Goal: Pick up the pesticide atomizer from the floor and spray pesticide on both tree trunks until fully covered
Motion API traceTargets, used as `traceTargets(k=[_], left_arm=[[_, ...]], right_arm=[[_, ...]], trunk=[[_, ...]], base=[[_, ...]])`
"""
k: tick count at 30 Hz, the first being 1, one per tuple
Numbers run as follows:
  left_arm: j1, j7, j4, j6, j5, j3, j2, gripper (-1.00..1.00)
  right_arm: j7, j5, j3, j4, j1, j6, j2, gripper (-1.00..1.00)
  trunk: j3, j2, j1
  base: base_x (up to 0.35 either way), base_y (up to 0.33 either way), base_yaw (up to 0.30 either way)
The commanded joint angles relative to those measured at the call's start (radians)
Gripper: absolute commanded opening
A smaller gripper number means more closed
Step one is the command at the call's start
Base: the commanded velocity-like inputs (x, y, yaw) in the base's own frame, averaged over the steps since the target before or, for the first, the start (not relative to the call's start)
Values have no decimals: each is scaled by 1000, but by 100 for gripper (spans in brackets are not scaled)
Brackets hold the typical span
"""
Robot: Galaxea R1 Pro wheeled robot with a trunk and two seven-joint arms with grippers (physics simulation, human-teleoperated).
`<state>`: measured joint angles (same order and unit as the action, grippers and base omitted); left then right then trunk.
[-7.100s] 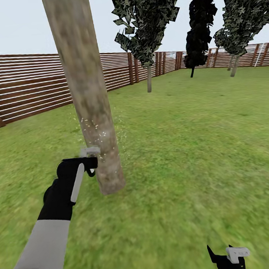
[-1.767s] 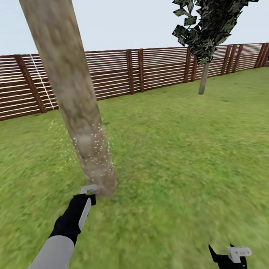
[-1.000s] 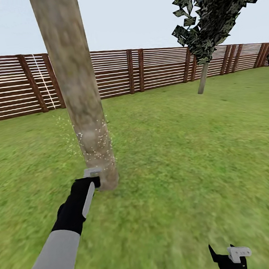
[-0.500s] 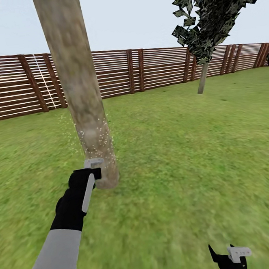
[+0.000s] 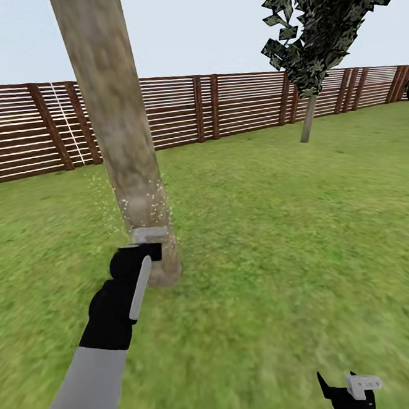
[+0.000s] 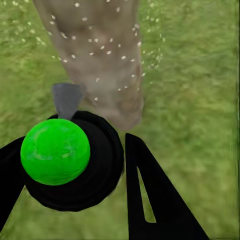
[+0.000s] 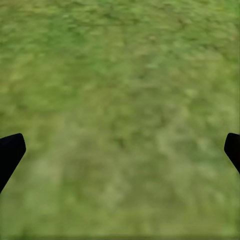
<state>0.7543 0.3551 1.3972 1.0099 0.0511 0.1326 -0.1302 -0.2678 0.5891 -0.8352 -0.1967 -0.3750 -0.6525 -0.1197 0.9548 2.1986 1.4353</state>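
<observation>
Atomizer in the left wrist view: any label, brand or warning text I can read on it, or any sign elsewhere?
None. The atomizer shows a plain green ball on a black body with a grey nozzle, unmarked. The tree trunk, fence and lawn carry no writing either.

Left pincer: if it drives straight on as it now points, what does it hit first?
Most likely the tree trunk, low near its base: the left pincer, shut on the atomizer, aims straight at it. Remaining gap is unclear.
</observation>
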Motion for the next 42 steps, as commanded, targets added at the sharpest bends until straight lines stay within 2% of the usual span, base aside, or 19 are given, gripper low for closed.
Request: traceTargets(k=[1, 4, 8, 11, 13, 19, 22, 30, 33, 36, 42], left_arm=[[1, 7, 1, 6, -3, 21, -1, -100], [9, 7, 17, 6, -2, 36, -1, -100], [15, 7, 44, 6, -4, 27, 2, -100], [17, 7, 44, 6, -6, -75, 6, -100], [10, 7, 44, 5, -8, -95, 7, -100], [4, 6, 41, 3, -3, -97, 0, -100], [5, 6, 42, 3, -1, -68, 0, -100], [1, 5, 41, 1, -12, -64, 8, -100], [-6, 5, 34, 0, -15, -81, 33, -100], [-20, 5, 32, 0, -14, -122, 65, -100], [-42, 5, 5, -4, -10, -125, 60, -100]], right_arm=[[-8, 2, -9, 0, -1, -2, 0, 100], [-8, 2, -9, 0, -1, -2, 0, 100], [-8, 2, -9, 0, -1, -2, 0, 100], [-8, 2, -9, 0, -1, -2, 0, 100], [-8, 1, -9, 0, -1, -2, 0, 100], [-8, 2, -9, 0, -1, -2, 0, 100], [-8, 2, -9, 0, -1, -2, 0, 100], [-8, 1, -9, 0, -1, -2, 0, 100], [-8, 1, -9, 0, -1, -2, 0, 100], [-8, 2, -9, 0, -1, -2, 0, 100], [-8, 2, -9, 0, -1, -2, 0, 100]], trunk=[[1, 0, 0], [1, 0, 0], [1, 0, 0], [1, 0, 0], [1, 0, 0], [1, 0, 0], [1, 0, 0], [-2, 0, 0], [-2, 0, 0], [-2, 0, 0], [-2, 0, 0]], base=[[0, 0, 0], [0, 0, 0], [0, 0, 0], [0, 0, 0], [0, 0, 0], [235, 0, 0], [190, 0, -9], [9, 0, -239], [0, 0, -28], [0, 0, -2], [-32, -93, 0]])
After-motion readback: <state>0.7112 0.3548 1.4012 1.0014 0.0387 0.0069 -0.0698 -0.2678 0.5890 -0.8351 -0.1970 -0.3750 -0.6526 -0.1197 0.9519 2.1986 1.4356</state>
